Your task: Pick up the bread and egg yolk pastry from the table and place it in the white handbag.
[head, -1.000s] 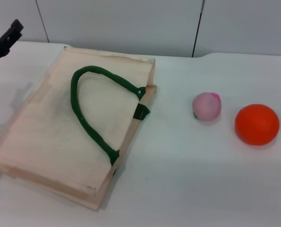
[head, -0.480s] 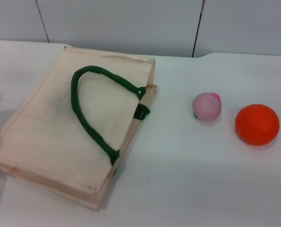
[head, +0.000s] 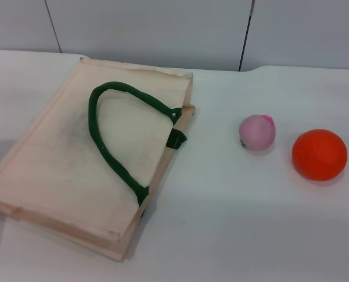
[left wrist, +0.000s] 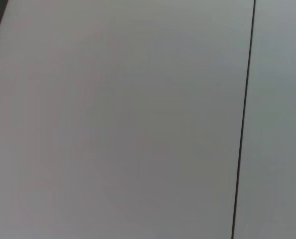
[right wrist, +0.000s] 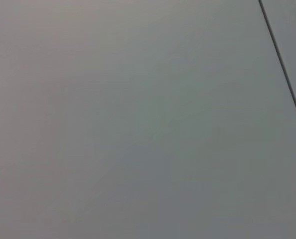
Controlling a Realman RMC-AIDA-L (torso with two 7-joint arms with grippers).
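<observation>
The white handbag (head: 69, 158) lies flat on the left of the table in the head view, its dark green handle (head: 113, 138) looped across its top. The bread and the egg yolk pastry are out of view. Neither gripper shows in any view. Both wrist views show only a plain grey wall panel (left wrist: 138, 119) with a thin dark seam.
A pink ball (head: 257, 132) and a bright orange ball (head: 319, 154) sit on the white table (head: 233, 223) to the right of the bag. A grey panelled wall (head: 163, 29) stands behind the table's far edge.
My left gripper, seen at the far left edge one second ago, has moved out of the head view. The bag and the balls have not moved.
</observation>
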